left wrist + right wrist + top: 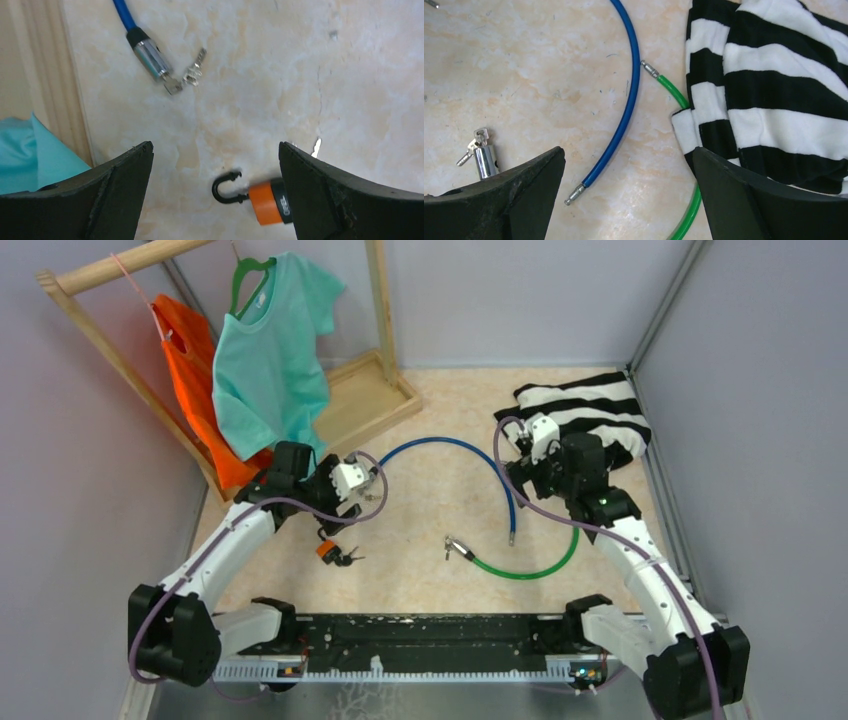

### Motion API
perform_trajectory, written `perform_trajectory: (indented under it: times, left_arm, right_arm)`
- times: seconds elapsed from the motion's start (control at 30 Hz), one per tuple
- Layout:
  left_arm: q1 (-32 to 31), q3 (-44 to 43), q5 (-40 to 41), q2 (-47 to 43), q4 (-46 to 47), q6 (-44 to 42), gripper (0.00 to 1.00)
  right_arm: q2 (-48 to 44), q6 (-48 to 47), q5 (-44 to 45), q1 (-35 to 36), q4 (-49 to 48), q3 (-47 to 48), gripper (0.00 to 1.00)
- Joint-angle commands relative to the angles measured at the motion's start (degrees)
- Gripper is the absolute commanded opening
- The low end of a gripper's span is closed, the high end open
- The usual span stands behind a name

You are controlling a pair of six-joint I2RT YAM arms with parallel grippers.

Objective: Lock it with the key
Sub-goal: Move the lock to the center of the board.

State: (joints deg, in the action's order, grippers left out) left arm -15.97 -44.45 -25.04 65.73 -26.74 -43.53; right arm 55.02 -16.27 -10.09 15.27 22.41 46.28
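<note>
Left hand (366,480) hovers over the bench (440,500), close to the base of the wooden rack (365,400). Its fingers are spread wide with nothing between them.

Orange padlock (325,551) lies flat on the bench just nearward of that hand. In the left wrist view it sits low, half hidden behind one finger, with the black shackle (225,187) pointing away from the body. The view is blurred, so it is unclear whether the shackle is seated. Key bunch (349,558) lies just beside the padlock.

Right hand (528,445) is also spread wide and empty. It hangs above the blue cable (624,110) and the edge of the striped shirt (774,90).

Green cable (530,570) curves across the near bench, and its silver barrel (458,547) carries small keys. Part of the green cable touches the shirt.

The blue cable's own barrel (152,59), also with keys, lies by the rack base.
</note>
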Motion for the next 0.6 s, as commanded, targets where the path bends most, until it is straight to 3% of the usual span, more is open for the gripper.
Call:
perform_trajectory:
  times: [0.0, 0.3, 0.57]
  left_arm:
    - [-0.4, 0.3, 2.8, -0.9, -14.1, -14.3, 0.99]
    - [-0.4, 1.3, 3.9, -0.5, -28.4, -40.9, 0.99]
    - [-0.6, 0.6, 9.7, 6.3, -31.4, -53.6, 0.99]
  right_arm:
    - [-0.2, 0.4, -1.9, 0.5, -3.9, -1.5, 0.99]
    - [1.6, 0.2, -2.4, 0.5, -3.8, -2.2, 0.99]
    - [3.4, -0.8, -1.0, 0.4, -3.3, -2.1, 0.99]
